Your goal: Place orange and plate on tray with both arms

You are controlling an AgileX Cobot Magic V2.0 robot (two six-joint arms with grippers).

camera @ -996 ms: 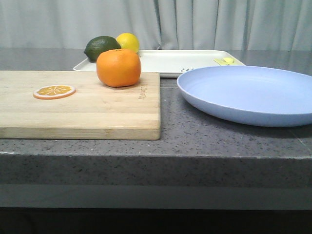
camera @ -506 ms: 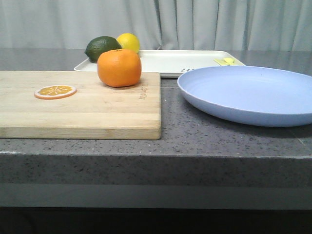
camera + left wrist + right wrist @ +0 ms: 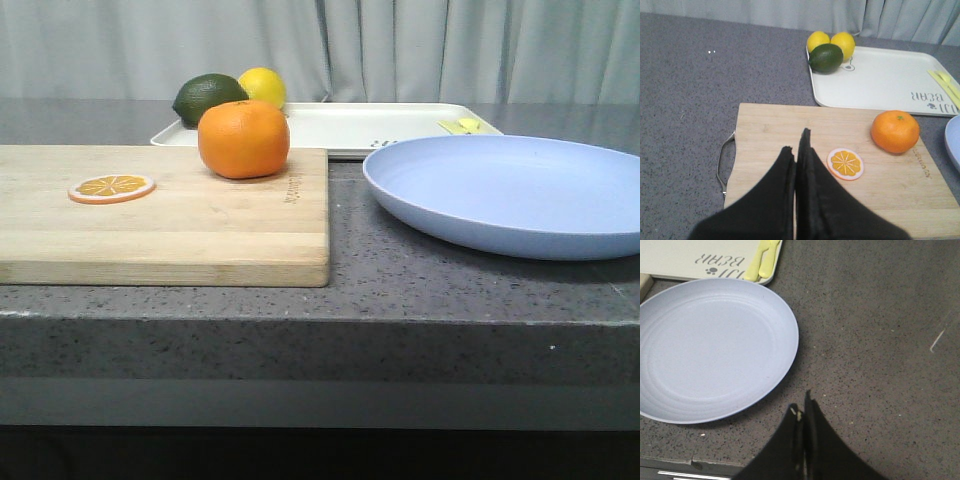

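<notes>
Remaining: round bright-orange fruit [image 3: 243, 138] on wooden cutting board [image 3: 190, 215]; pale lavender-blue round plate [image 3: 515, 193] on desk [image 3: 400, 290].
Done: nothing placed on cream-white rectangular tray [image 3: 370, 128].
Fingers: left gripper [image 3: 797, 150] and right gripper [image 3: 802, 412] pressed closed, nothing gripped.

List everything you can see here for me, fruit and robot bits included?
orange: one, bright orange, on the cutting board's far right corner.
orange slice: one, orange with a pale rim, flat on the board.
cutting board: one, light wood, left side of the counter.
plate: one, pale lavender-blue, on the counter right of the board.
tray: one, cream-white, behind the board and plate.
lemons: two, yellow, on the tray's far left corner.
lime: one, dark green, beside the lemons.
cutlery: yellow, on the tray's right end.
counter: dark grey, speckled.
left end effector: black, shut, over the board.
right end effector: black, shut, over the counter near the plate.
</notes>
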